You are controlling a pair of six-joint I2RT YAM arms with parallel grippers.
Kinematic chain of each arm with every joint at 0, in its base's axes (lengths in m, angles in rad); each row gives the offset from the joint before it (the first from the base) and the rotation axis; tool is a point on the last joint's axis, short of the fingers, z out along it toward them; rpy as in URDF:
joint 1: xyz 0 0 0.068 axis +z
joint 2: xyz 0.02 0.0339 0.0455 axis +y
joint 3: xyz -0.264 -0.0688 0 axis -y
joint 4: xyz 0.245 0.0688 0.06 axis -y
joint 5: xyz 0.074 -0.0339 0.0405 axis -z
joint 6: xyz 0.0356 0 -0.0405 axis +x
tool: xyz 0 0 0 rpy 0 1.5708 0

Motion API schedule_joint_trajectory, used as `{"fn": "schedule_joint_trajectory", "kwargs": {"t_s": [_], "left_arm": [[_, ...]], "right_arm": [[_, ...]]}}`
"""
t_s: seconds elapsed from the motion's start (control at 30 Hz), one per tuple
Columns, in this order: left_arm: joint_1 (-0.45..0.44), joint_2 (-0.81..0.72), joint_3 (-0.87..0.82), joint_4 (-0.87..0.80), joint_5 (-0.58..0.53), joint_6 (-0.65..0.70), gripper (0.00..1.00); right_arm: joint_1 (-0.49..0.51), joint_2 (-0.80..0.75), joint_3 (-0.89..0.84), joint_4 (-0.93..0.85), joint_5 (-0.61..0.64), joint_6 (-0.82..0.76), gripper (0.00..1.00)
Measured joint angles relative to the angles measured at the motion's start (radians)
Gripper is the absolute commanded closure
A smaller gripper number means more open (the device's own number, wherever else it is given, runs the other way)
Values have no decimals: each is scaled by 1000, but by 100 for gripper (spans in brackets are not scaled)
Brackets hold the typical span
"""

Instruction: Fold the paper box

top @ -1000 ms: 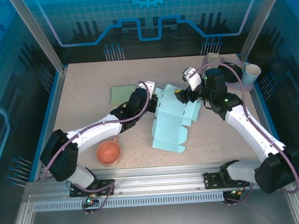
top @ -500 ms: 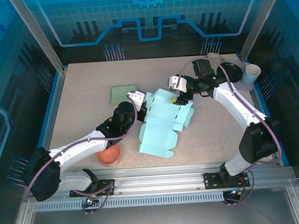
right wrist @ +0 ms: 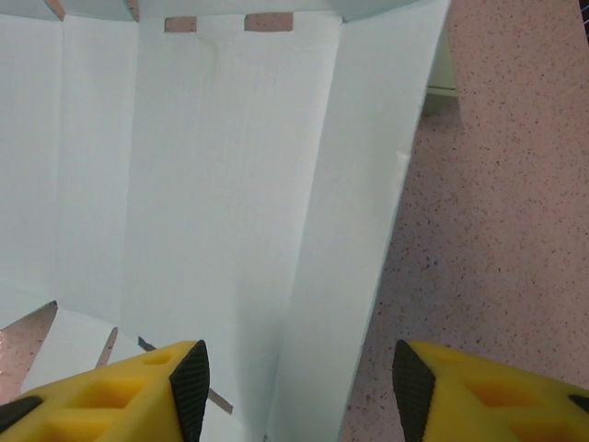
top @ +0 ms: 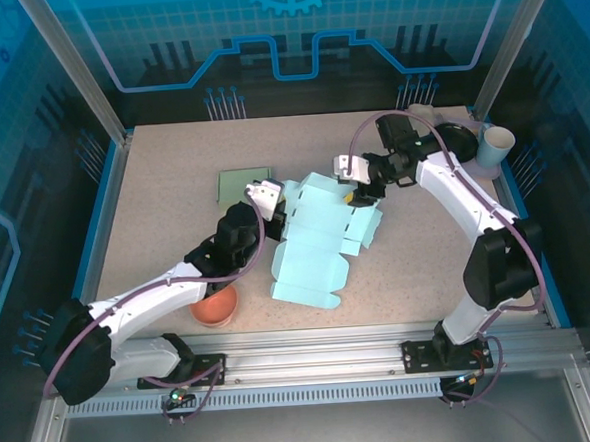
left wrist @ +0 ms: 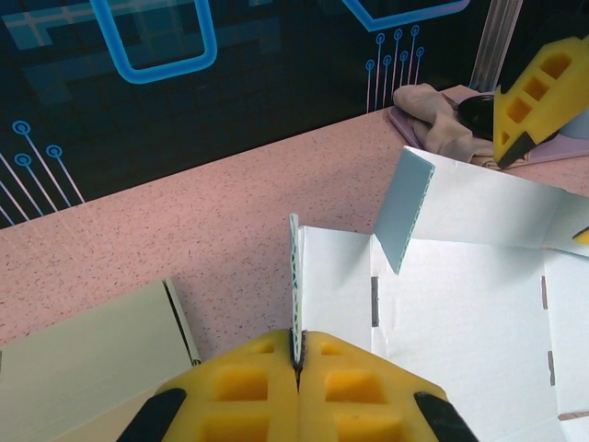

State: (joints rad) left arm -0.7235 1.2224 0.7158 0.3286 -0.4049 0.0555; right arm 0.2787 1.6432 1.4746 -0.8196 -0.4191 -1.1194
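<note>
The left claw [left wrist: 296,346] is clamped shut on a thin flap at the far left corner of the paper box [left wrist: 460,295]. It pinches the sheet edge-on, so the flap stands upright between the yellow fingers [left wrist: 258,368]. From above, this left claw [top: 271,195] sits at the box's left rim, its arm stretched in from the near left.

The right claw [right wrist: 299,368] is open. Its two fingers stand well apart over the box's right side, and a creased side panel of the paper box [right wrist: 230,184] runs up between them without either finger pressing on it, as far as I can see. From above, the right claw [top: 358,191] hangs at the far right corner.

The paper box [top: 317,245] lies mid-desk, mostly spread out as a flat cut sheet. A few flaps at the far end are raised, but the near half is flat on the desk [top: 162,179].

I judge the folding is only at its start: walls, end flaps and lid are all left to do.

A green card [top: 245,184] lies just beyond the left claw, and an orange cup [top: 215,306] sits near the left arm.
</note>
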Motion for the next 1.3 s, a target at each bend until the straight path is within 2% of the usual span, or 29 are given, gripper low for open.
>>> {"fn": "schedule_joint_trajectory", "kwargs": {"t_s": [0.27,0.4,0.73,0.8,1.03,1.13,1.2,1.23,1.3], "left_arm": [[1,-5,0,7,-2,0,100],[1,-5,0,11,-2,0,100],[2,-5,-2,13,-2,0,100],[2,-8,-8,17,-2,0,100],[6,-12,-13,18,-2,0,100],[6,-12,-13,18,-2,-1,100],[6,-12,-13,18,-2,-3,100],[6,-12,-13,17,-2,-5,97],[6,-12,-13,14,0,-12,85]], "right_arm": [[0,0,0,-11,11,-8,49],[0,10,0,-11,18,-8,57],[0,45,0,-11,38,-8,59],[0,45,0,-11,42,-8,62],[0,45,0,-11,46,-16,79],[0,45,0,-11,50,-23,96],[0,45,0,-8,59,-15,100],[1,45,0,-8,66,-10,100],[7,45,0,-3,84,-7,100]]}}
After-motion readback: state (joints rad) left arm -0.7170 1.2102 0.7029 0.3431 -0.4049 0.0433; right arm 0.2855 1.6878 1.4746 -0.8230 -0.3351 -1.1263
